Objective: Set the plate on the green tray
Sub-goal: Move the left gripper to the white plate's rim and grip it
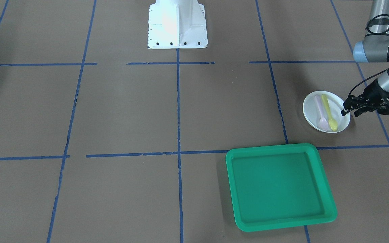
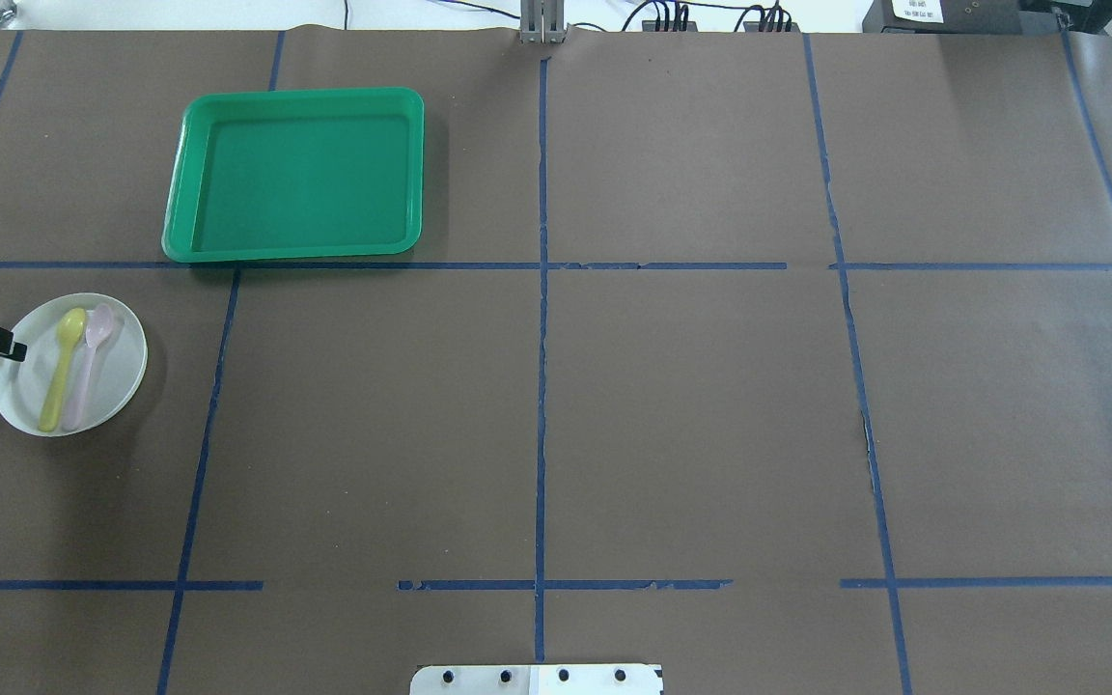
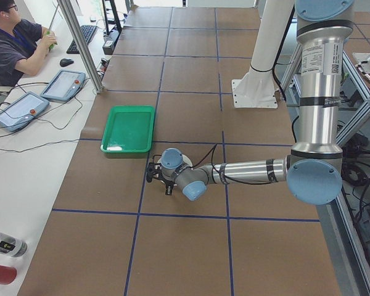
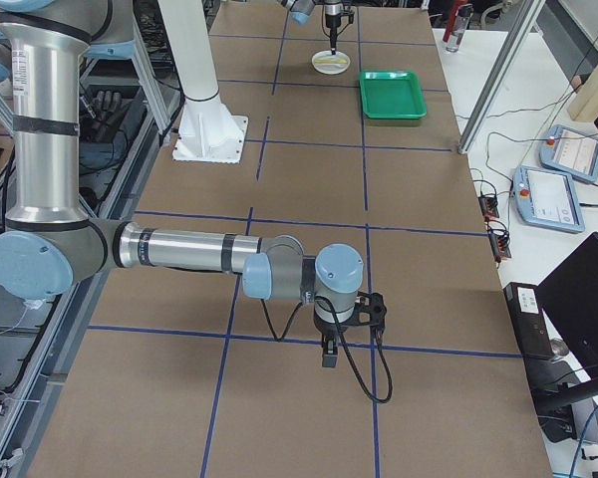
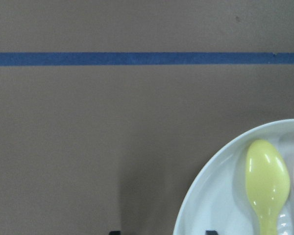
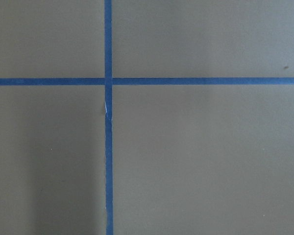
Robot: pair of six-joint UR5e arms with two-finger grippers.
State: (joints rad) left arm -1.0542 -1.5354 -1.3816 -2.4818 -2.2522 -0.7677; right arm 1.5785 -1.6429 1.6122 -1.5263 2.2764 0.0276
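A white plate (image 1: 336, 103) lies on the brown table with a yellow spoon (image 1: 328, 113) and a pink spoon (image 1: 320, 113) on it. It also shows in the overhead view (image 2: 122, 333). My left gripper (image 1: 349, 113) is open and low at the plate's rim; in the left wrist view (image 5: 161, 233) one fingertip stands outside the rim and the other over the plate (image 5: 220, 196). The green tray (image 1: 272, 147) lies empty, away from the plate, and shows in the overhead view too (image 2: 295, 94). My right gripper (image 4: 329, 354) hangs over bare table far away; I cannot tell if it is open.
The robot's white base (image 1: 177, 23) stands mid-table. Blue tape lines (image 2: 542, 386) grid the brown table. An operator (image 3: 12, 43) and tablets (image 3: 61, 85) sit on the white bench beyond the tray's side.
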